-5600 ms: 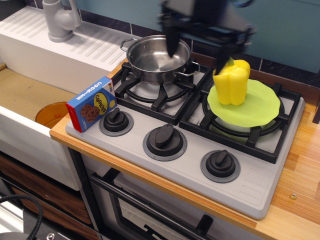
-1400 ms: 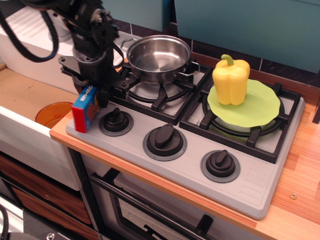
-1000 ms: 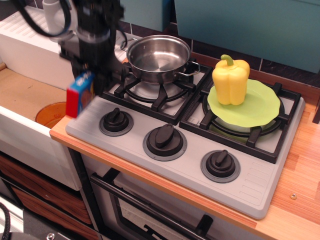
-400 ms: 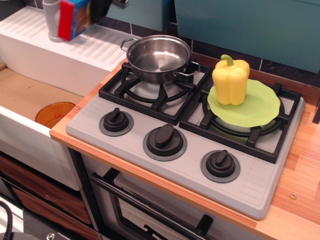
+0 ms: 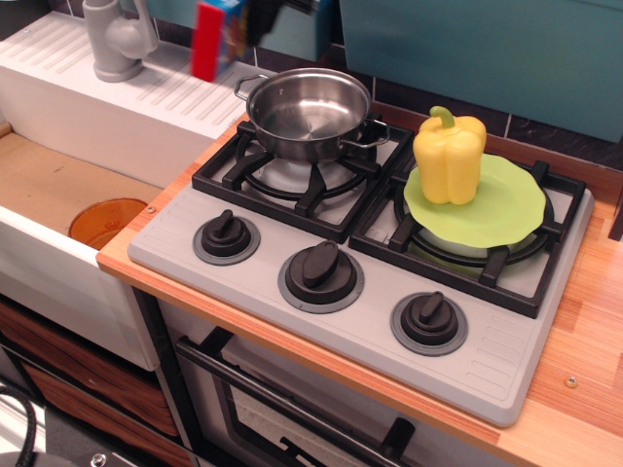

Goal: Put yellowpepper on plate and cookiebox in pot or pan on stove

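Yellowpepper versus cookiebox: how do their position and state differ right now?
The yellowpepper stands upright on the plate over the right burner; the cookiebox is in the air at the frame's top, left of the pot, touching nothing below. The pepper is sharp and rounded yellow; the box is motion-blurred, flat-sided, red and blue. The gripper holding it is barely in view.

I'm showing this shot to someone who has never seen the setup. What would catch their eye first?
Probably the glossy yellowpepper, standing upright on the lime-green plate over the stove's right burner. Next, the shiny empty pot on the back-left burner, and the blurred red-and-blue cookiebox held in the air at the top edge, up and left of the pot.
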